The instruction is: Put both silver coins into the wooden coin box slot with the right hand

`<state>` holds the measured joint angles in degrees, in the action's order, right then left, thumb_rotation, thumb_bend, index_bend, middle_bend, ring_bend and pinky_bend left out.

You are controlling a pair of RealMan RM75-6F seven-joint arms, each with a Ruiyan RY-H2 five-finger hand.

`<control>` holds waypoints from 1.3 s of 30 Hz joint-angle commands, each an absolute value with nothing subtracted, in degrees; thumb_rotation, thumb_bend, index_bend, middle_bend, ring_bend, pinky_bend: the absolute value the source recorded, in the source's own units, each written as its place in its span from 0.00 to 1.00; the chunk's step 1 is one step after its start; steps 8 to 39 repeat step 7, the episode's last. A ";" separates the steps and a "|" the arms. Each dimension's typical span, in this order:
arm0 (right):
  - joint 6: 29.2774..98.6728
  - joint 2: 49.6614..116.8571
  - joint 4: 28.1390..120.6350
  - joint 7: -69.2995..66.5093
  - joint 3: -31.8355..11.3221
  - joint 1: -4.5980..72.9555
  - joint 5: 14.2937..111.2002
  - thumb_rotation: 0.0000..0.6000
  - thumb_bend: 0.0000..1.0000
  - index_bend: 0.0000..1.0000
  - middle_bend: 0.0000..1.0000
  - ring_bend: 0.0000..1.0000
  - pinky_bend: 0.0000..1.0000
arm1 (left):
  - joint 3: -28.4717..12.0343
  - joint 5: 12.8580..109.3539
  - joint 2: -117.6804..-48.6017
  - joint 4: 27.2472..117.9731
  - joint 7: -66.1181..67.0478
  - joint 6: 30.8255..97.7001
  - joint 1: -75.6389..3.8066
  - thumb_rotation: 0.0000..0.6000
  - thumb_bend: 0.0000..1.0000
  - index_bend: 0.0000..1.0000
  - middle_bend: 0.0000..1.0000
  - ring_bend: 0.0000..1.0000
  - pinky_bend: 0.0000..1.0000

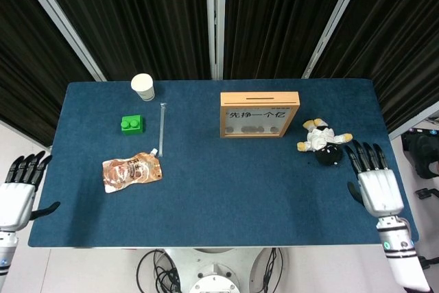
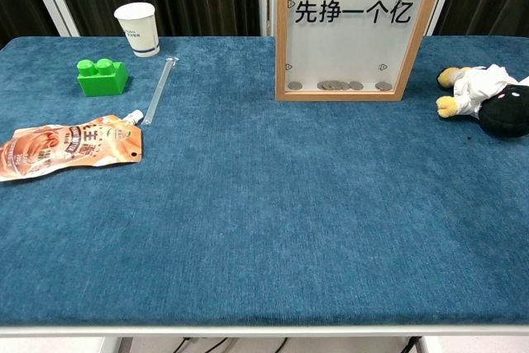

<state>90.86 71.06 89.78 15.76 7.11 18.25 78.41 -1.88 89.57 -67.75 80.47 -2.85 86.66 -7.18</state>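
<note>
Right robot hand (image 1: pixel 374 184) open w/ fingers spread at table (image 1: pixel 226 211) edge, near plush toy (image 1: pixel 322 143).

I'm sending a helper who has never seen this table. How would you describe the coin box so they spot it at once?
On the blue table, look to the far edge, just right of the middle. The wooden coin box stands upright there, a plush toy to its right. It alone has a light wooden frame, a clear front with black characters, and coins lying inside at the bottom.

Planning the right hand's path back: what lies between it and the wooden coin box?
The plush toy lies between the right hand and the wooden coin box, seen in the head view.
</note>
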 commanded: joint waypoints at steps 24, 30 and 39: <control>93.55 77.56 79.76 8.70 8.34 10.18 82.91 1.00 0.27 0.00 0.00 0.00 0.00 | -2.54 89.02 -69.39 79.91 -1.62 84.42 -8.96 1.00 0.02 0.05 0.00 0.00 0.00; 93.55 77.56 79.76 8.70 8.34 10.18 82.91 1.00 0.27 0.00 0.00 0.00 0.00 | -2.54 89.02 -69.39 79.91 -1.62 84.42 -8.96 1.00 0.02 0.05 0.00 0.00 0.00; 93.55 77.56 79.76 8.70 8.34 10.18 82.91 1.00 0.27 0.00 0.00 0.00 0.00 | -2.54 89.02 -69.39 79.91 -1.62 84.42 -8.96 1.00 0.02 0.05 0.00 0.00 0.00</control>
